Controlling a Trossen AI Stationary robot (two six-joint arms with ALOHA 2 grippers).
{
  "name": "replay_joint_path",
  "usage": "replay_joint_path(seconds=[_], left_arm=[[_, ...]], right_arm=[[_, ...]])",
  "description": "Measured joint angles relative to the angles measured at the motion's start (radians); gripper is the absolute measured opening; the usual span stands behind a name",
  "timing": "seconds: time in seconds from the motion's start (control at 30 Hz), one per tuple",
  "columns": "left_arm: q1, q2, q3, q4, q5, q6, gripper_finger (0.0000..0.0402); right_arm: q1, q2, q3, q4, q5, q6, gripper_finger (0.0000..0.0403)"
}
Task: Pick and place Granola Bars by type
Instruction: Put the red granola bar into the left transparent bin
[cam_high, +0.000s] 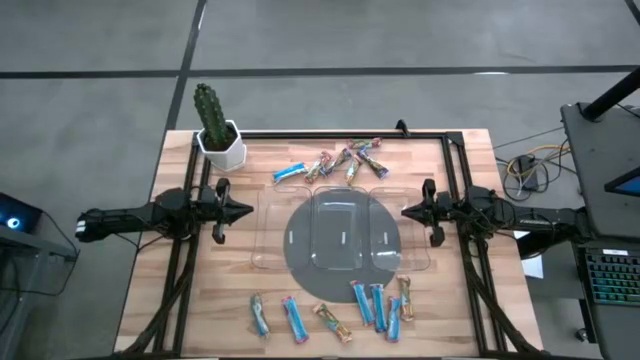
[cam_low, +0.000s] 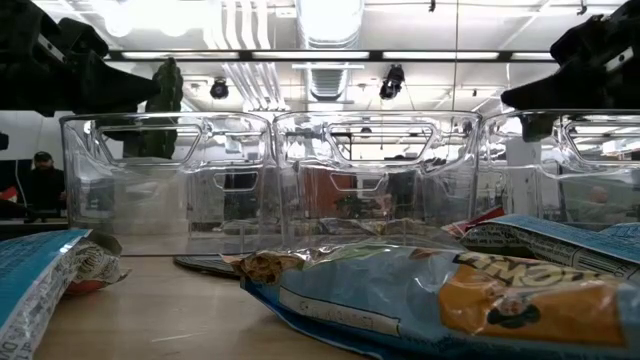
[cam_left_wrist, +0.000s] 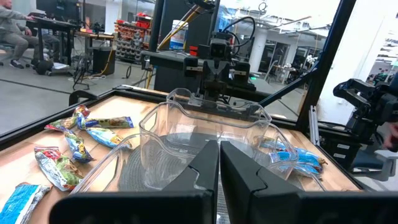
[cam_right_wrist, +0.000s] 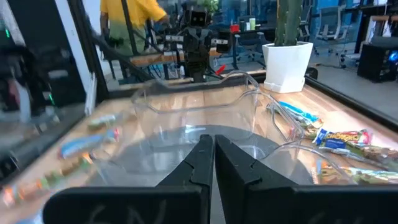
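Observation:
The granola bars lie in two loose groups on the wooden table. The far group (cam_high: 335, 163) holds one bright blue bar (cam_high: 290, 172) and several multicoloured ones. The near group (cam_high: 375, 305) holds several blue bars and a few brownish-gold or multicoloured ones (cam_high: 333, 322). My left gripper (cam_high: 245, 210) is shut and hangs in the air at the left side of the clear tray (cam_high: 262, 262). My right gripper (cam_high: 405, 211) is also shut and hangs at the tray's right side. Each wrist view shows its own shut fingers, left (cam_left_wrist: 219, 163) and right (cam_right_wrist: 213, 157), pointing at the tray.
The clear three-compartment tray (cam_left_wrist: 186, 124) sits on a round grey mat (cam_high: 300, 262) at the table's middle. A potted cactus (cam_high: 217, 128) stands at the far left corner. A black frame (cam_high: 450, 160) runs along the table's edges. People show in the room beyond.

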Motion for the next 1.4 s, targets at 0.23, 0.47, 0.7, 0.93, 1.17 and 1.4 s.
replay_joint_path(seconds=[0.23, 0.47, 0.7, 0.93, 1.17, 1.4], left_arm=[[0.001, 0.003, 0.000, 0.023, -0.014, -0.029, 0.0000], [0.002, 0.008, -0.001, 0.072, -0.032, -0.186, 0.0000], [0.002, 0.008, -0.001, 0.152, -0.032, -0.342, 0.0000], [0.002, 0.018, -0.001, 0.200, -0.038, -0.376, 0.0000], [0.002, 0.101, 0.092, 0.227, -0.093, -0.361, 0.0000], [0.001, 0.272, 0.317, 0.159, -0.096, -0.320, 0.0000]], right_arm=[[0.000, 0.000, 0.000, 0.086, 0.000, 0.102, 0.0008], [0.000, -0.001, 0.000, 0.126, 0.000, 0.252, 0.0008], [0.000, 0.000, 0.000, 0.139, 0.222, 0.421, 0.0009], [0.000, 0.001, 0.000, 0.161, 0.319, 0.493, 0.0008], [0.001, 0.003, 0.000, 0.363, 0.307, 0.513, 0.0008], [0.000, 0.021, 0.089, 0.462, 0.303, 0.496, 0.0008]])
